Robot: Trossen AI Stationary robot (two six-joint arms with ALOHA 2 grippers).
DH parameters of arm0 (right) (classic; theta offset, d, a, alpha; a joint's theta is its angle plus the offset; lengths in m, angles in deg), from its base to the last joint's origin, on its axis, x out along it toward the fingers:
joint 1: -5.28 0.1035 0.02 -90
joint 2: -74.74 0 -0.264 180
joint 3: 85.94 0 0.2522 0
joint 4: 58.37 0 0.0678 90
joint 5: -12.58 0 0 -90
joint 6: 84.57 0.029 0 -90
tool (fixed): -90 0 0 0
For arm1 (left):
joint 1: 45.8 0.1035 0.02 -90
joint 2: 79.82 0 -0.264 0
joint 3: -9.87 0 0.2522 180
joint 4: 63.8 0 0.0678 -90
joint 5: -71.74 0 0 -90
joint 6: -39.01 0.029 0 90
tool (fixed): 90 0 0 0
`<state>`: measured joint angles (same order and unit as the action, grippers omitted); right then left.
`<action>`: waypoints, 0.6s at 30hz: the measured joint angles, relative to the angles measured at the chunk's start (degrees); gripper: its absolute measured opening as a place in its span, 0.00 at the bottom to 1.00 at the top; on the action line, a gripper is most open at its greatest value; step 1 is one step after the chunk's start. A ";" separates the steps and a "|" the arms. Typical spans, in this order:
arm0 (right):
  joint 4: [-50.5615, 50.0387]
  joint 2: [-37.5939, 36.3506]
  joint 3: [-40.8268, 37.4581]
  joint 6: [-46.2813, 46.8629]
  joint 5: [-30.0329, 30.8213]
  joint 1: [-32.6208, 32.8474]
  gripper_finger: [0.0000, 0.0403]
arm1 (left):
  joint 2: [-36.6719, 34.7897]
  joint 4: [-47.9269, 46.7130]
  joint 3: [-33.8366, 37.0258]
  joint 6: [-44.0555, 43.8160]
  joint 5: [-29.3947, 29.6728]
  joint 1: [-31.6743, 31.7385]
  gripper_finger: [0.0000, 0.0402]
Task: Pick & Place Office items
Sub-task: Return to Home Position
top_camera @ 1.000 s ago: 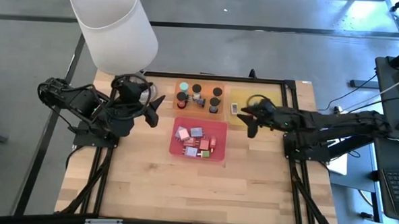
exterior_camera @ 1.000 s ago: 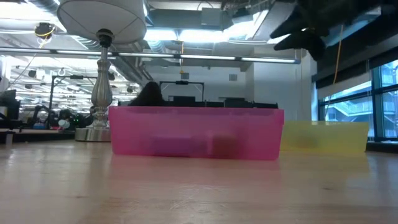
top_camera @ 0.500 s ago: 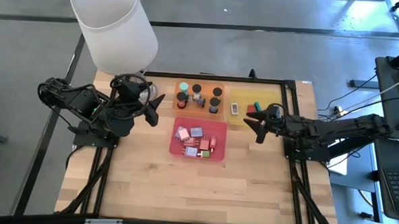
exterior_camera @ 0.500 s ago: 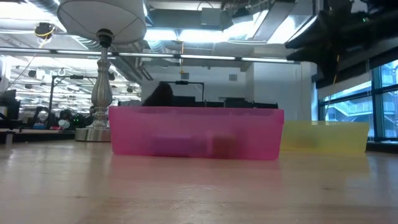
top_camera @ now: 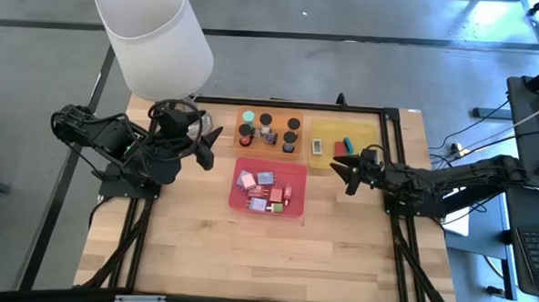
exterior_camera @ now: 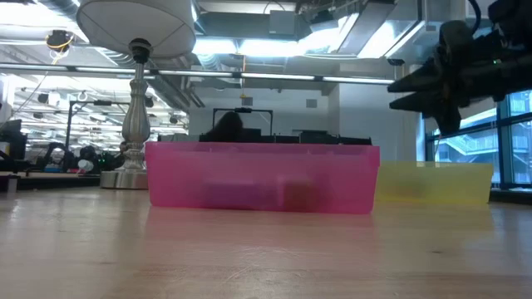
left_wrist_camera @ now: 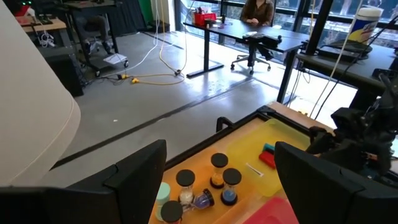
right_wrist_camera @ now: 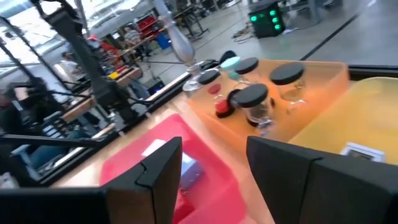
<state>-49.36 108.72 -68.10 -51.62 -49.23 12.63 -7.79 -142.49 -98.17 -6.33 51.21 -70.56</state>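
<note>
The right gripper [top_camera: 348, 175] hangs right of the red tray [top_camera: 233, 202], the left gripper [top_camera: 213, 147] left of it, both open and empty.

It was an open-plan office lab. Desks [left_wrist_camera: 280, 38], rolling chairs [left_wrist_camera: 247, 60] and exposed ceiling ducts [exterior_camera: 249, 12] filled the room.

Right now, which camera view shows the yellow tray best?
The high view: the whole yellow tray lies open from above. The low view shows only its side wall; the left wrist view a far part; the right wrist view one corner.
</note>
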 joint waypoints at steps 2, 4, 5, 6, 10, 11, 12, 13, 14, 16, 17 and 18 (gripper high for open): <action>0.25 0.00 -0.55 0.07 1.19 0.00 0.45 | 0.00 0.00 0.00 -0.45 0.00 0.00 0.73; 0.43 0.00 -1.19 0.08 1.38 0.00 0.45 | 0.00 0.00 0.00 -0.62 0.00 0.00 0.73; 0.45 0.00 -1.54 0.41 1.39 0.00 0.45 | 0.00 0.00 0.00 -0.62 0.00 0.00 0.73; 0.47 0.00 -1.95 1.09 1.39 0.00 0.45 | 0.00 0.00 0.00 -0.60 0.00 0.00 0.73; -0.43 0.01 -3.28 3.91 1.39 0.00 0.45 | 0.00 0.00 0.00 -0.59 -0.02 0.00 0.73; -0.58 0.01 -3.28 4.04 1.39 0.00 0.45 | 0.00 0.00 0.00 -0.59 -0.02 0.00 0.73; -0.41 0.00 -3.27 4.05 1.39 0.00 0.45 | 0.00 0.00 0.00 -0.59 -0.02 0.00 0.73; -0.40 0.00 -3.26 3.99 1.41 0.00 0.45 | 0.00 0.00 0.00 -0.59 -0.02 0.00 0.73; -0.50 0.00 -3.26 3.97 1.74 0.00 0.45 | 0.00 0.00 0.00 -0.58 -0.02 0.00 0.73; -0.74 0.00 -3.26 4.95 3.52 0.00 0.45 | 0.00 0.00 0.00 -0.61 -0.02 0.00 0.73; -1.11 0.00 -3.26 6.09 4.31 0.00 0.45 | 0.00 0.00 0.00 -0.77 -0.02 0.00 0.73; -1.54 0.00 -3.26 7.51 4.87 0.00 0.45 | 0.00 0.00 0.00 -1.05 -0.02 0.00 0.73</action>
<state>-50.90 108.72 -71.36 -44.11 -44.36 12.63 -7.79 -142.49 -98.17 -7.38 51.19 -70.56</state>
